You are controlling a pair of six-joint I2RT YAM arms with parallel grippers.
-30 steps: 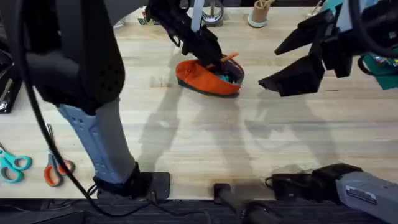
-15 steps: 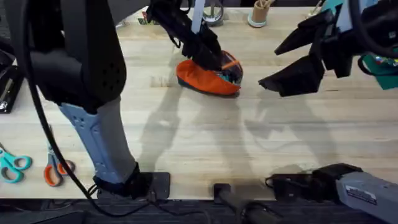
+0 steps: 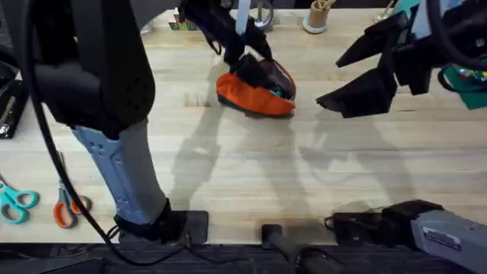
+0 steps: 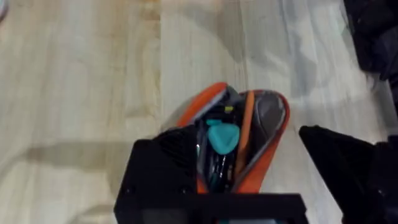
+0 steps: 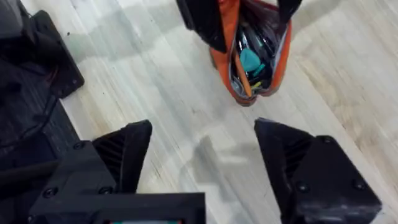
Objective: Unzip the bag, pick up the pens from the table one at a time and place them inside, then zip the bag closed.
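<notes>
Pale wood-plank surface (image 3: 251, 171) carrying the soft orange fabric pouch (image 3: 255, 93) toward 12 o'clock, unzipped. Left gripper (image 3: 255, 67) fingers, spread, straddle its mouth; the orange pen seen earlier now lies inside. Right gripper (image 5: 202, 155) hovers released at 3 o'clock.

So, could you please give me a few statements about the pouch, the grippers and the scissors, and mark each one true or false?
1. The bag is open, with items visible inside. True.
2. The right gripper is shut on the bag. False: its fingers are spread wide and hold nothing, apart from the bag.
3. The left gripper is at the open bag. True.
4. Two pairs of scissors lie on the table at its left edge near the arms' bases, one teal-handled and one orange-handled. True.
5. The bag is blue. False: it is orange with a dark grey underside.
</notes>
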